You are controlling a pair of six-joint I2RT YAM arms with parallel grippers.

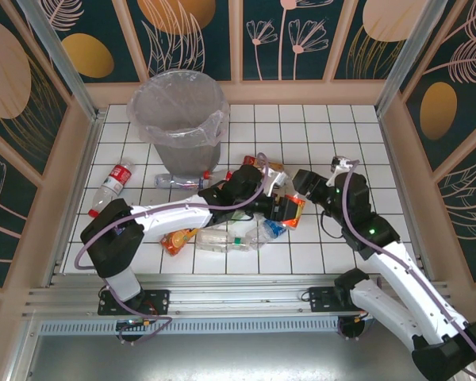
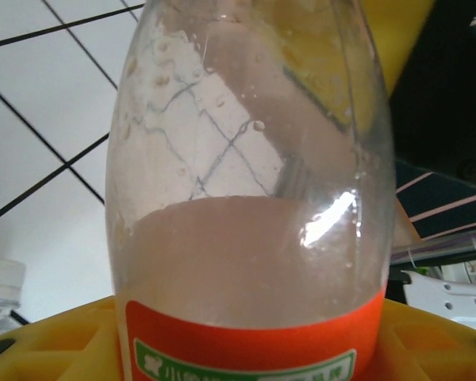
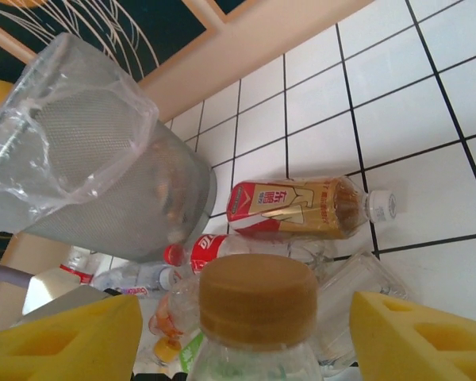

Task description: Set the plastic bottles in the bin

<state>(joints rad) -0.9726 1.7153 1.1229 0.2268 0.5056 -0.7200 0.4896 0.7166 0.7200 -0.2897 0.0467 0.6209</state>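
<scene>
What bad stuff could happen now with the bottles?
The orange-label bottle in the left hand looks empty, but it may still slip. The right hand has its fingers apart around a brown-capped bottle; closing off-centre could push it away. The left arm and right arm meet over the pile and might bump.

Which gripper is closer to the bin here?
Left, narrowly. Both meet over the bottles, to the right of the bin; the left gripper, clamping a bottle, sits on the bin's side, the right gripper just beyond it.
</scene>
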